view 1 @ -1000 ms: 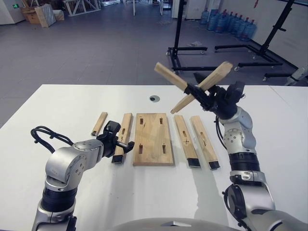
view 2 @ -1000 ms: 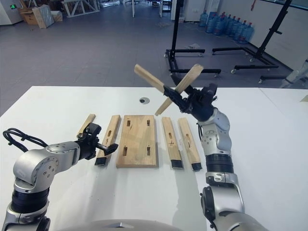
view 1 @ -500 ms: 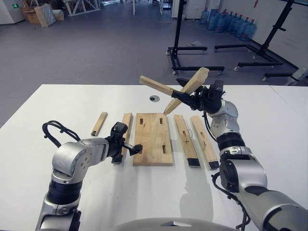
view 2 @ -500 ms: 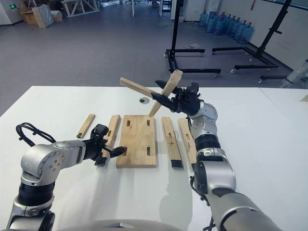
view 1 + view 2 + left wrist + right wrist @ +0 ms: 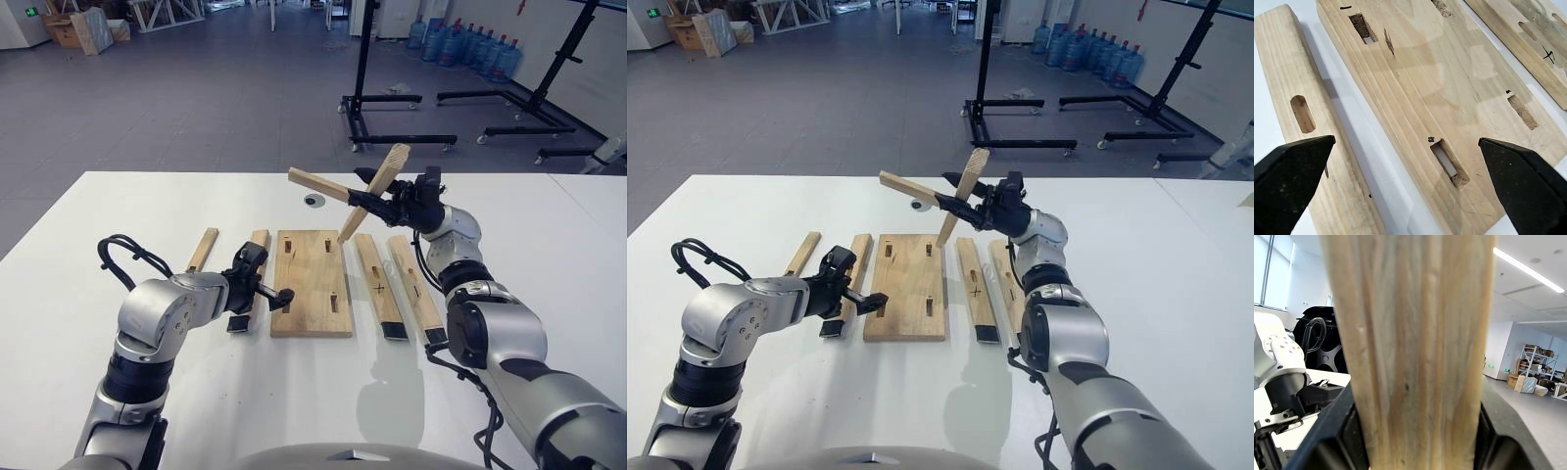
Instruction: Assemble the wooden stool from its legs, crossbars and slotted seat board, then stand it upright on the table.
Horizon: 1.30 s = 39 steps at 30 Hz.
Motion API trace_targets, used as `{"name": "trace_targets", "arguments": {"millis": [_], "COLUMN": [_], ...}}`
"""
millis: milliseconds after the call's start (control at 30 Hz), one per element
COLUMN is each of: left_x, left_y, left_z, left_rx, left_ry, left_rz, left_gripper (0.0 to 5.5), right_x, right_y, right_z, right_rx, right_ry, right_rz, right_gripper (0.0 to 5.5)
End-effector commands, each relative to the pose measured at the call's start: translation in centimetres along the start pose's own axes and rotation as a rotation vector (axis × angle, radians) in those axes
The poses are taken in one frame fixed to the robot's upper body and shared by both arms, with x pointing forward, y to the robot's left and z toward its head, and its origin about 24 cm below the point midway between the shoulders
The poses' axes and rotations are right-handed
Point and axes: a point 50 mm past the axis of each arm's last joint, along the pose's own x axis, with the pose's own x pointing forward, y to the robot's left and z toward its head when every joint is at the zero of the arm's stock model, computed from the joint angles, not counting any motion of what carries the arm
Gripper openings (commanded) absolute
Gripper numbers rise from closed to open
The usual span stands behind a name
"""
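Crossbars (image 5: 388, 173) (crossed) aloft — right end effector (image 5: 373, 203) grips them.

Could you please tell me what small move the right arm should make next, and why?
Probably lower the crossed crossbars a little toward the seat board. The right gripper is shut on them in the air, with their lower tip over the board's far end. The open left gripper hovers over its near left edge.

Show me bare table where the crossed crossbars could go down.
Bare: the near strip of table in front of the seat board, and the left side beyond the short crossbar. Crowded: the middle row, seat board between the legs, right gripper's crossed crossbars above.
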Motion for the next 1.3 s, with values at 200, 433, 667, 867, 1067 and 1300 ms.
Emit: {"name": "trace_targets", "arguments": {"millis": [200, 433, 667, 867, 1067, 1300], "left_x": [0.7, 1.4, 1.0, 1.3, 2.7, 3.6], "left_y": [-0.2, -2.6, -1.9, -3.2, -3.2, -3.1], "left_z": [1.4, 3.8, 5.2, 4.5, 1.7, -0.8], "left_rx": [0.281, 0.622, 0.891, 0.979, 1.022, 1.060], "left_ry": [-0.086, -0.153, -0.105, -0.090, -0.008, 0.049], "left_rz": [0.133, -0.041, -0.085, -0.178, -0.226, -0.251], "left_gripper": [5.40, 5.40, 5.40, 5.40, 5.40, 5.40], "right_x": [2.3, 3.4, 3.1, 3.1, 3.2, 3.5], "right_y": [-0.6, 0.0, 0.3, 0.2, 0.2, 0.3], "right_z": [3.6, 4.4, 4.5, 4.4, 4.4, 4.3], "right_rx": [-0.097, -0.093, -0.083, -0.082, -0.075, -0.064], "right_ry": [-0.204, -0.228, -0.235, -0.223, -0.220, -0.220], "right_rz": [0.067, 0.124, 0.097, 0.080, 0.078, 0.089], "right_gripper": [2.11, 2.11, 2.11, 2.11, 2.11, 2.11]}}
